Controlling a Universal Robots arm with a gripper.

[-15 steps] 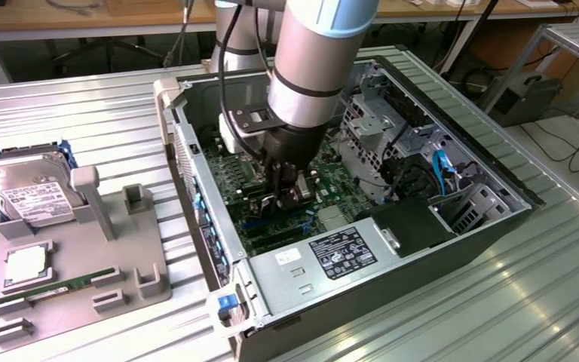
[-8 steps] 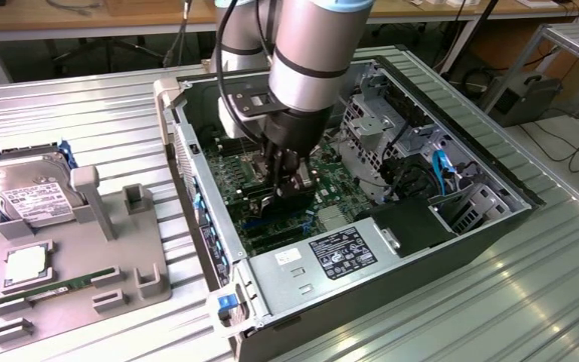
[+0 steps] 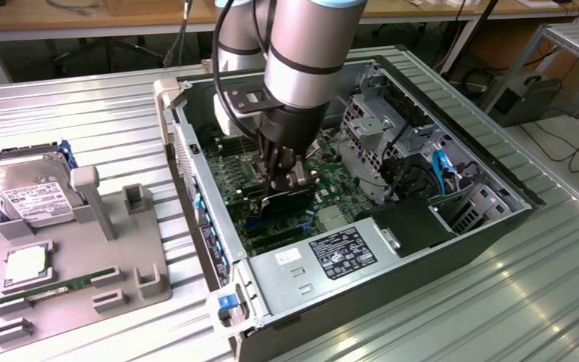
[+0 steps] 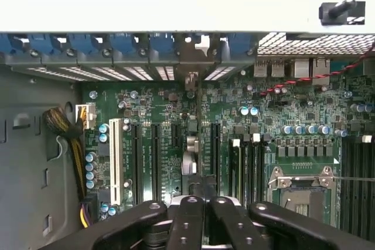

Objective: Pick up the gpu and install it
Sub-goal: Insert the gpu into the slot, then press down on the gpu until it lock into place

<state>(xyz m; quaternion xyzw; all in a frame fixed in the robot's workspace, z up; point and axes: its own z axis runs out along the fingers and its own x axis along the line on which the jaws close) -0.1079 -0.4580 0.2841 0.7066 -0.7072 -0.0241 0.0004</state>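
The gpu point(image 3: 286, 202) is a dark flat card standing on edge inside the open computer case point(image 3: 491, 215), low over the green motherboard point(image 3: 231, 177). My gripper point(image 3: 287, 183) reaches down into the case from above and is shut just above the card's upper edge. In the wrist view the gpu point(image 4: 192, 147) shows edge-on as a thin strip between the long expansion slots, with its silvery end bracket point(image 4: 191, 62) up against the case's rear slot openings. The black fingers point(image 4: 188, 221) sit close together just above it. Whether the card is fully down in a slot cannot be made out.
A grey parts tray point(image 3: 129, 260) lies at the exterior view's left with a silver hard drive point(image 3: 30, 197), a square processor point(image 3: 28, 264) and a green RAM stick point(image 3: 46, 291). Inside the case are the power supply point(image 3: 338, 254), a drive cage point(image 3: 370, 128) and blue cables point(image 3: 440, 170).
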